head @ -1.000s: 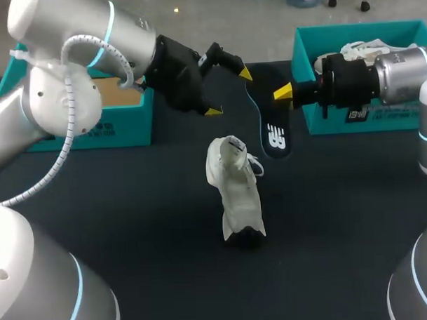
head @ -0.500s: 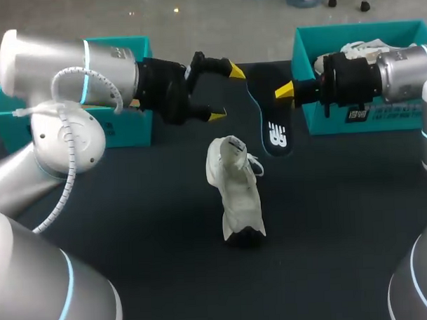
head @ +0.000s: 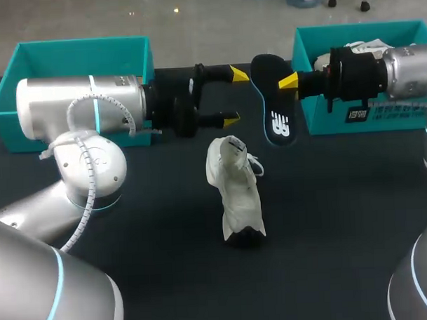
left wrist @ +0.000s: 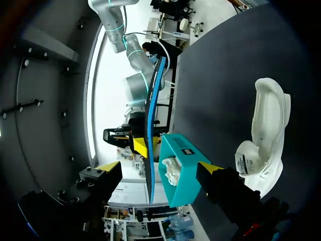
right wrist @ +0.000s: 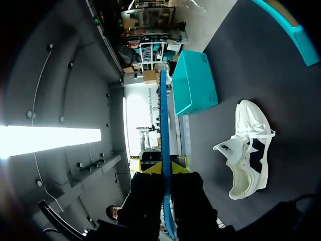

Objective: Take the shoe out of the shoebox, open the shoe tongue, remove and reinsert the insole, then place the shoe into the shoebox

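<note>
The right fingers (head: 288, 81) are clamping the insole (head: 275, 119) by one edge and holding it up off the table (head: 131, 226). Thin, dark and foamy, it is likely bending easily and weighing little, so a pinch nearer its middle looks steadier. The left fingers (head: 234, 97) are standing apart, empty, just beside it. The soft white shoe (head: 236, 194) is lying well short of both.

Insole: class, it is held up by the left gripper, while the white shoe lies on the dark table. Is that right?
Not quite. The insole is held by the right gripper, not the left, as the head view shows; the left gripper stands open beside it. The white shoe does lie on the dark table.
</note>
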{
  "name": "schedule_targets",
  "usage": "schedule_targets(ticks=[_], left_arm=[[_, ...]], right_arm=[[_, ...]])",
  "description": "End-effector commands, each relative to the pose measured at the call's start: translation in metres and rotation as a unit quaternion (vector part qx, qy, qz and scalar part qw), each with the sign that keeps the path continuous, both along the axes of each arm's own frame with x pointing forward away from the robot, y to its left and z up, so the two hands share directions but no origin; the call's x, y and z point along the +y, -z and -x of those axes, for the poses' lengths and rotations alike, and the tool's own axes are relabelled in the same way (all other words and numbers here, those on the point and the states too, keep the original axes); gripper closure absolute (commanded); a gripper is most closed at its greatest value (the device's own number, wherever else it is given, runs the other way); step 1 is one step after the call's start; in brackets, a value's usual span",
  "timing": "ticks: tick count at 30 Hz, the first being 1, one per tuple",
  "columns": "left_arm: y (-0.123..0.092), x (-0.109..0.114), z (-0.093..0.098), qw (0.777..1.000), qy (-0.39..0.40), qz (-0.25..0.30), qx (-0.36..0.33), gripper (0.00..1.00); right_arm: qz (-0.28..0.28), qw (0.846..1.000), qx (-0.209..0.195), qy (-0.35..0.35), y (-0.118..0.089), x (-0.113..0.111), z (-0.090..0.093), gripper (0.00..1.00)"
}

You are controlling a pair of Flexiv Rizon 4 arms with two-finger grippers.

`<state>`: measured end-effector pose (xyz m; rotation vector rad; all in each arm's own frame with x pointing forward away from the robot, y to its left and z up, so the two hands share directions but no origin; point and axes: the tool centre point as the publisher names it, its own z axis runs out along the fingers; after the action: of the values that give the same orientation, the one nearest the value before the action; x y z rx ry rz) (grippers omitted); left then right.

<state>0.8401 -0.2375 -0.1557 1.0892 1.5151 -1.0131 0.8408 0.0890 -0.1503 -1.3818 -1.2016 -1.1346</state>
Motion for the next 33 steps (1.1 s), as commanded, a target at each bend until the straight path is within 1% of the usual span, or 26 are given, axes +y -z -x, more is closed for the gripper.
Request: schedule_targets(ticks=[1, 4, 6, 8, 9, 10, 20, 26, 27, 30, 33], left_arm=[[0.004, -0.015, -0.007, 0.999, 0.008, 0.030, -0.008, 0.18], [0.005, -0.020, -0.006, 0.999, 0.017, 0.027, -0.006, 0.38], [0.006, -0.022, -0.006, 0.999, 0.023, 0.022, -0.007, 0.37], [0.007, -0.025, -0.006, 0.999, 0.031, 0.015, -0.009, 0.45], [0.008, -0.026, -0.006, 0.999, 0.031, 0.015, -0.009, 0.51], [0.009, -0.028, -0.006, 0.999, 0.032, 0.014, -0.009, 0.54], [0.014, -0.043, -0.013, 0.999, 0.034, 0.014, -0.014, 0.56], [0.015, -0.050, -0.015, 0.999, 0.038, 0.017, -0.016, 0.60], [0.015, -0.051, -0.014, 0.999, 0.038, 0.019, -0.016, 0.61], [0.015, -0.054, -0.013, 0.999, 0.040, 0.024, -0.019, 0.73], [0.016, -0.055, -0.013, 0.999, 0.040, 0.026, -0.020, 0.72]], right_arm=[[-0.001, 1.000, 0.000, 0.004, 0.002, 0.001, 0.003, 1.00], [-0.002, 1.000, 0.002, 0.005, 0.004, 0.002, 0.005, 1.00], [-0.002, 1.000, 0.003, 0.005, 0.004, 0.002, 0.005, 1.00], [-0.003, 1.000, 0.004, 0.004, 0.005, 0.003, 0.006, 1.00], [-0.003, 1.000, 0.004, 0.004, 0.005, 0.003, 0.006, 1.00], [-0.003, 1.000, 0.005, 0.003, 0.005, 0.003, 0.006, 1.00], [0.001, 1.000, 0.008, -0.007, 0.006, 0.006, 0.012, 1.00], [0.001, 1.000, 0.009, -0.006, 0.006, 0.006, 0.013, 1.00], [0.000, 1.000, 0.009, -0.006, 0.006, 0.006, 0.013, 1.00], [-0.002, 1.000, 0.010, -0.005, 0.006, 0.006, 0.014, 1.00], [-0.004, 1.000, 0.009, -0.006, 0.005, 0.006, 0.015, 1.00]])
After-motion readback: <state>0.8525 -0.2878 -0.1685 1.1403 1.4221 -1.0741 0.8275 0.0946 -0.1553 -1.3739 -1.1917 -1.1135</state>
